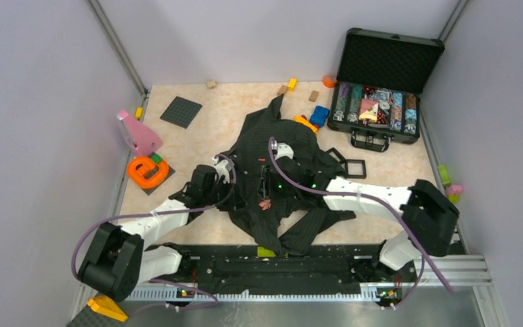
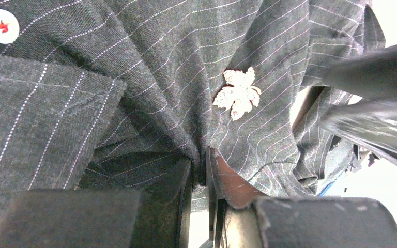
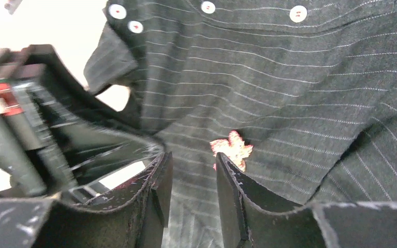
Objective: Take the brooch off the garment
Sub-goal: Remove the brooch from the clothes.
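Jaws of the left gripper are clamping a garment fold while the right gripper is hovering parted at the brooch, risking nipping cloth if misaligned.

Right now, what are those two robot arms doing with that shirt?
They are trying to take a little leaf-shaped brooch off the dark shirt. The left tool pinches a fold of the shirt near the brooch. The right tool is open, one tip right beside the brooch, not gripping it. The brooch is still on the shirt.
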{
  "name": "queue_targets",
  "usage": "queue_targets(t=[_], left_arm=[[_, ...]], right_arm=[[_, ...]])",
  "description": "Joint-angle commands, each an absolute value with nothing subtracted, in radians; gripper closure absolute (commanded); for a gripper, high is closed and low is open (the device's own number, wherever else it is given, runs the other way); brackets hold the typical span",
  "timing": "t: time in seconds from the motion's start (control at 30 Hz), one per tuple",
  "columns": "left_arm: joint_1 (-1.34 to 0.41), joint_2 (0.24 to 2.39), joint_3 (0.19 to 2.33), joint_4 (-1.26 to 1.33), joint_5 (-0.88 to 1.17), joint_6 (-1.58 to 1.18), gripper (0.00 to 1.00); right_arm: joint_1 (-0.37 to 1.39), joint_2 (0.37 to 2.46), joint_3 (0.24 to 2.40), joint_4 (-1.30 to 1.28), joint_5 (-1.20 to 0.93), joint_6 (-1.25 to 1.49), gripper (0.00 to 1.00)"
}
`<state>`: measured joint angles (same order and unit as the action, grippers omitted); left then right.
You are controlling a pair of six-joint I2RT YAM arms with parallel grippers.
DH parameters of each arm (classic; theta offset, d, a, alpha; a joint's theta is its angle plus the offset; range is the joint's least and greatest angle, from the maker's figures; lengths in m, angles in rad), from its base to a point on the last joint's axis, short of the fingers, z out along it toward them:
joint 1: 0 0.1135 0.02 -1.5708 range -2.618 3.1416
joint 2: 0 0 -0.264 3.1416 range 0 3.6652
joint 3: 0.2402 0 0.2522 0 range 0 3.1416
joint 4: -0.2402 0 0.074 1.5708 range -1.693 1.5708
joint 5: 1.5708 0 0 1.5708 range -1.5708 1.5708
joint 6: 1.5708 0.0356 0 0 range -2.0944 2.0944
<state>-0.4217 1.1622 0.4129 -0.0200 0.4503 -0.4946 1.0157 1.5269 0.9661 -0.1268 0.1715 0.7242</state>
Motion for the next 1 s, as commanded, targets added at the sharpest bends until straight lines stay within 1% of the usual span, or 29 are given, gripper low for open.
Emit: queue_targets(t=[0.0, 0.1, 0.17, 0.4, 0.6, 0.73, 0.8, 0.9, 0.97], left_arm=[[-0.425, 1.118, 0.401, -0.04, 0.43, -0.487, 0.83], [-0.425, 1.117, 0.4, -0.042, 0.437, -0.478, 0.82], [-0.425, 1.116, 0.404, -0.054, 0.425, -0.471, 0.8], [-0.426, 1.154, 0.429, -0.093, 0.421, -0.463, 0.78], [-0.451, 1.223, 0.444, -0.107, 0.427, -0.473, 0.82], [-0.467, 1.243, 0.442, -0.104, 0.405, -0.497, 0.83], [-0.473, 1.258, 0.442, -0.103, 0.408, -0.497, 0.84], [-0.49, 1.282, 0.446, -0.092, 0.414, -0.501, 0.84], [-0.5, 1.3, 0.449, -0.077, 0.419, -0.507, 0.84]], right_arm=[[0.969, 1.616, 0.997, -0.093, 0.088, 0.737, 0.57], [0.968, 1.646, 0.989, -0.104, 0.075, 0.759, 0.47], [0.968, 1.65, 0.976, -0.119, 0.084, 0.766, 0.43], [0.946, 1.667, 0.918, -0.059, 0.005, 0.792, 0.43], [0.94, 1.687, 0.846, 0.003, -0.061, 0.835, 0.44], [0.923, 1.719, 0.805, 0.144, -0.173, 0.872, 0.48], [0.92, 1.721, 0.781, 0.221, -0.196, 0.9, 0.53], [0.915, 1.72, 0.777, 0.272, -0.218, 0.919, 0.58], [0.913, 1.722, 0.782, 0.279, -0.229, 0.923, 0.65]])
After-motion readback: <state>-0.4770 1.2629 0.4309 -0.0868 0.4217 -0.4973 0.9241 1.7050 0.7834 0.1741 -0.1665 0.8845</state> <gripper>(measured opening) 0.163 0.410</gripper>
